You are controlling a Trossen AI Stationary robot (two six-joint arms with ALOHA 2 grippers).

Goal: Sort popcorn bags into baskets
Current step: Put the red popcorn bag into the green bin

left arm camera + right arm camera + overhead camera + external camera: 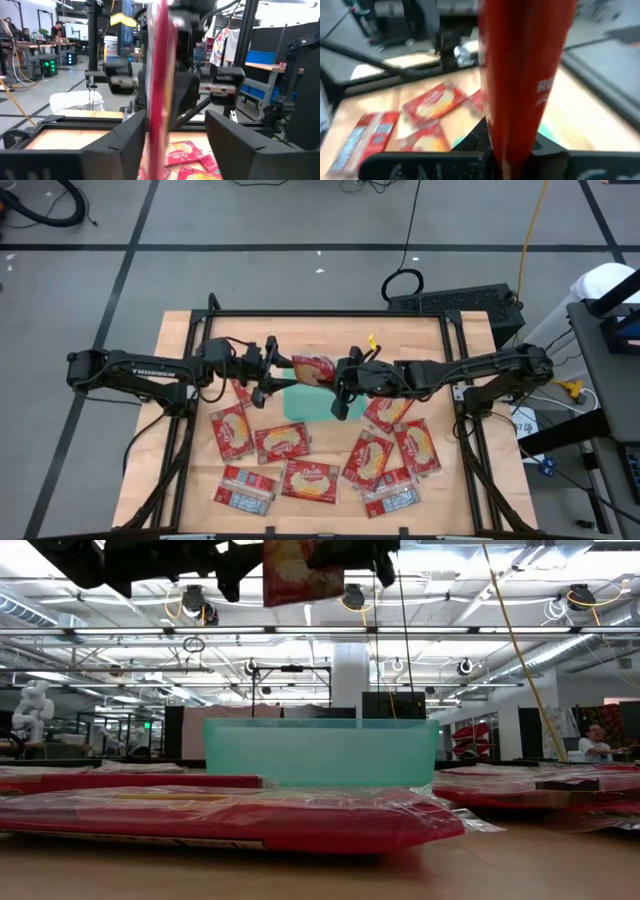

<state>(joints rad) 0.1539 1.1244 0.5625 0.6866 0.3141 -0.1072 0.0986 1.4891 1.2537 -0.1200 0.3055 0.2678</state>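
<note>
One red popcorn bag (312, 367) is in the air over the teal basket (300, 404), between both arms. In the low view, the bag (298, 570) hangs high above the basket (320, 752). My right gripper (341, 386) comes from the table's right and is shut on the bag. My left gripper (278, 372) comes from the left and is open. In the left wrist view the left gripper (174, 120) has a finger on either side of the edge-on bag (161, 75), with gaps showing. Several more bags (283, 442) lie flat on the table. My right gripper (512, 160) pinches the popcorn bag between its two fingers at the bag's end towards the right arm (512, 125). The fingers come tilted somewhat downward from the table's right. The bag stands on edge, lifted clear of the table and the basket.
Several red bags lie on the near half of the wooden table (180, 340), left (232, 430), middle (310, 480) and right (415, 445) of the basket. A black frame (330, 313) edges the table. In the low view, bags (230, 815) lie in front of the basket.
</note>
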